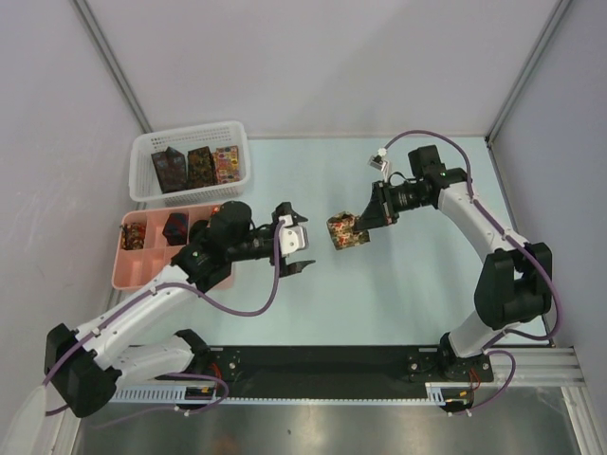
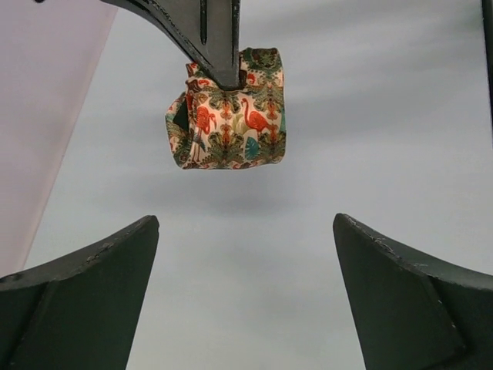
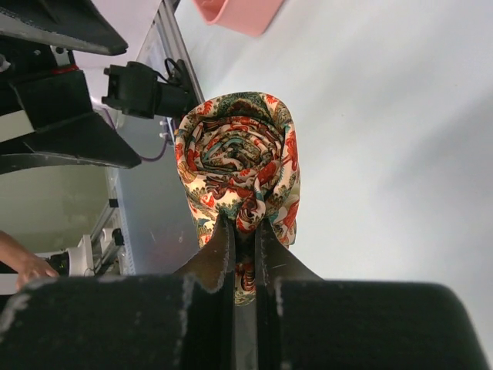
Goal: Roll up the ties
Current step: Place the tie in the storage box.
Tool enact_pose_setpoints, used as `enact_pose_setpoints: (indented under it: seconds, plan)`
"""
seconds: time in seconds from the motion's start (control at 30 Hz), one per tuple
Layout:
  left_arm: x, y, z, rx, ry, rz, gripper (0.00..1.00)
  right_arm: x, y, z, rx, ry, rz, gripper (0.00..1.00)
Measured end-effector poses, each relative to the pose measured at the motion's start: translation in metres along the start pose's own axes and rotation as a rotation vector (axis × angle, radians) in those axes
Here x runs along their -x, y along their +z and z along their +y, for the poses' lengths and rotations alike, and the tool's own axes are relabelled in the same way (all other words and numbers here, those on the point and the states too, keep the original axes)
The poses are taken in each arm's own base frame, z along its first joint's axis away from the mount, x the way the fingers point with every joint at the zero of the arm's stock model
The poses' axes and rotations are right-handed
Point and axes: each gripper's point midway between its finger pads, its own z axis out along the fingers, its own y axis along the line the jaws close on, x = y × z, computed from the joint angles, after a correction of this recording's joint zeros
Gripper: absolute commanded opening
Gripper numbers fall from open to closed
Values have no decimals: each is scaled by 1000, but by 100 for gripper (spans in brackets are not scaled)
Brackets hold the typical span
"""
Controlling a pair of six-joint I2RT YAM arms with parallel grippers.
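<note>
A rolled tie (image 1: 345,231) with a cream, green and red flamingo pattern hangs above the table's middle. My right gripper (image 1: 363,226) is shut on it; in the right wrist view the spiral roll (image 3: 237,166) sits pinched between the fingertips (image 3: 223,240). My left gripper (image 1: 302,249) is open and empty, just left of the roll; in the left wrist view the roll (image 2: 228,116) hangs ahead of the spread fingers (image 2: 92,285). More rolled ties lie in the pink tray (image 1: 124,269) and folded ones stand in the white basket (image 1: 144,161).
The basket stands at the back left with the pink tray in front of it, beside my left arm. A black rail (image 1: 322,365) runs along the table's near edge. Grey walls close the left, back and right sides.
</note>
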Motion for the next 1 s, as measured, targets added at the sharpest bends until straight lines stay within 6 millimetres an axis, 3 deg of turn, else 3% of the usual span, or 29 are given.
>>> enact_pose_setpoints:
  seconds: [0.4, 0.63, 1.0]
  plan:
    - [20, 14, 20, 101, 125, -95, 99, 6, 18, 22, 60, 55, -4, 0]
    - [11, 33, 17, 76, 105, -88, 100, 7, 32, 36, 92, 53, 12, 0]
    - [10, 39, 19, 97, 108, -96, 99, 11, 36, 43, 105, 70, 10, 0]
